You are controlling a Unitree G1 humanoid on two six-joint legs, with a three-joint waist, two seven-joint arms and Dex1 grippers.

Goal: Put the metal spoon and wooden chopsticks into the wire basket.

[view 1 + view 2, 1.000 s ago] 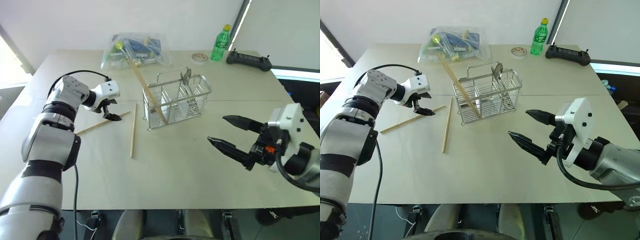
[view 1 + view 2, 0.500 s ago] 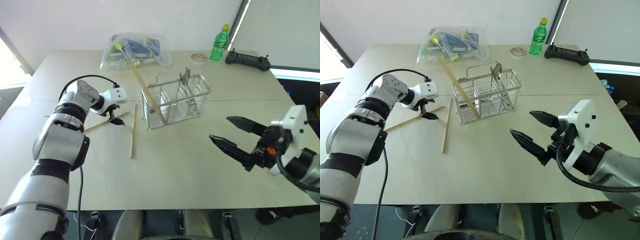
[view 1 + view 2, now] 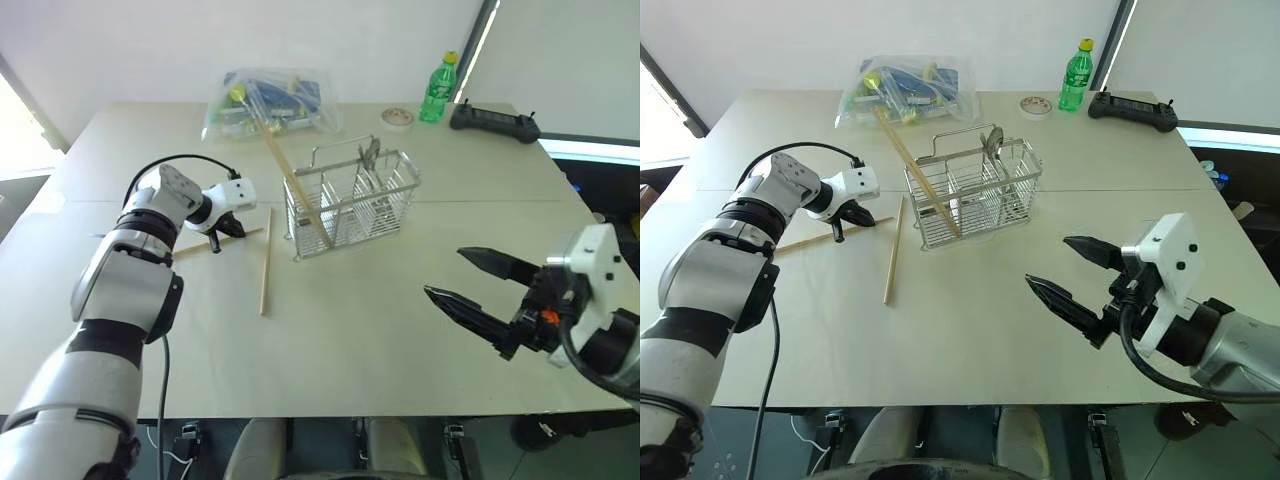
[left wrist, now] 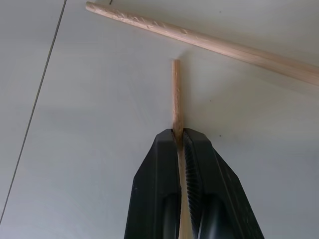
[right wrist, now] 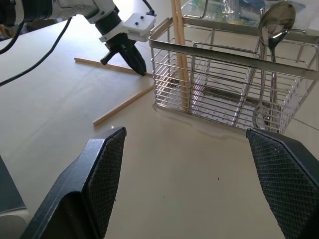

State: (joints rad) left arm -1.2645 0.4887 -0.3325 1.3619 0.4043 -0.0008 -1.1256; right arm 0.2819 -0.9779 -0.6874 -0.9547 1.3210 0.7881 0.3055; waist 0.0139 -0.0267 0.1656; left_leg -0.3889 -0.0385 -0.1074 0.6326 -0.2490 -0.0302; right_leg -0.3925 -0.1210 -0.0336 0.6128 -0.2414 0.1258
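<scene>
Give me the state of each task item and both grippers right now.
metal spoon: upright in wire basket.
Two chopsticks: leaning in basket.
One chopstick: on table, pinched by left gripper, shut.
One chopstick: loose on table.
Right gripper: open, empty.

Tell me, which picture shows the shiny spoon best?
The right wrist view: the metal spoon stands close and large in the wire basket, bowl up. The two eye views show it too, but far off and tiny at the basket's far end.
</scene>
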